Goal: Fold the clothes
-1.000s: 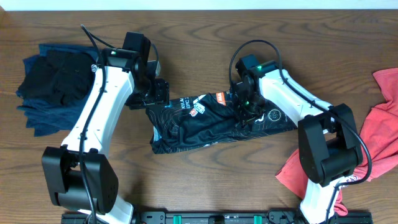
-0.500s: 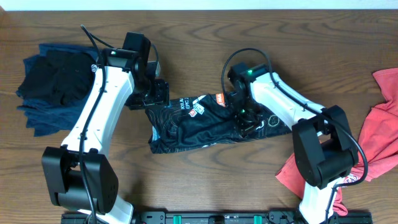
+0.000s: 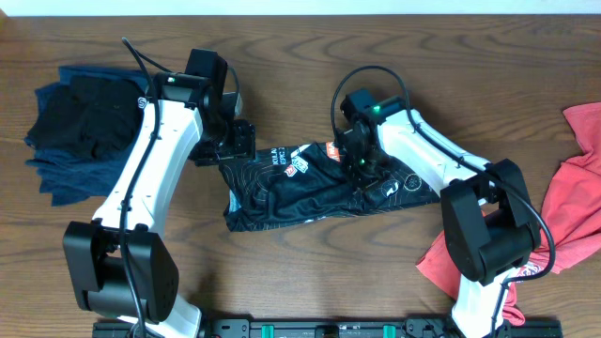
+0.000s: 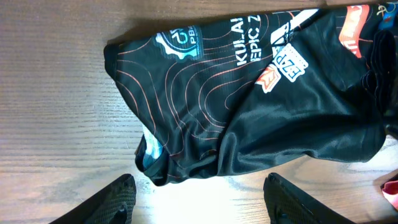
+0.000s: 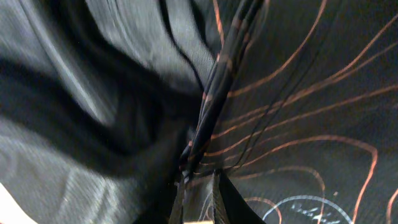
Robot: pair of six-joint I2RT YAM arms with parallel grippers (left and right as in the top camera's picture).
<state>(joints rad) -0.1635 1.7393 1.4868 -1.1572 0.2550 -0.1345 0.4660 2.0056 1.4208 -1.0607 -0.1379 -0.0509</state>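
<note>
At the table's point(image 3: 300, 56) far left edge lies a heap of dark clothes: a black garment point(image 3: 94, 117) crumpled on top of a navy garment point(image 3: 52, 164), both right beside the left arm.

Next along, the left gripper point(image 4: 199, 202) hangs over bare wood just beside the left end of the black sports shirt point(image 3: 300, 192). Its fingers point(image 4: 118, 199) stand wide apart, and the wrist view shows only tabletop between them; neither tip touches the cloth.

The shirt itself sprawls across the middle of the table, between the two arms, rumpled rather than flat. Thin orange contour lines run over its left half. A teal and white round emblem point(image 4: 180, 43) sits near its upper left corner, white lettering point(image 4: 249, 46) runs beside that, and an orange and white badge point(image 4: 283, 65) lies just right of the lettering. One lower corner is turned back, showing a pale lining.

Further right, the right gripper point(image 3: 364, 167) is down on the shirt's right half. Its wrist camera is filled with black fabric, and a raised ridge of that fabric runs straight into the tips, which stand very close together but are just opening, the fold no longer gripped.

At the far right a red garment point(image 3: 573, 178) lies loosely bunched, partly under the right arm's base and clear of the shirt.
</note>
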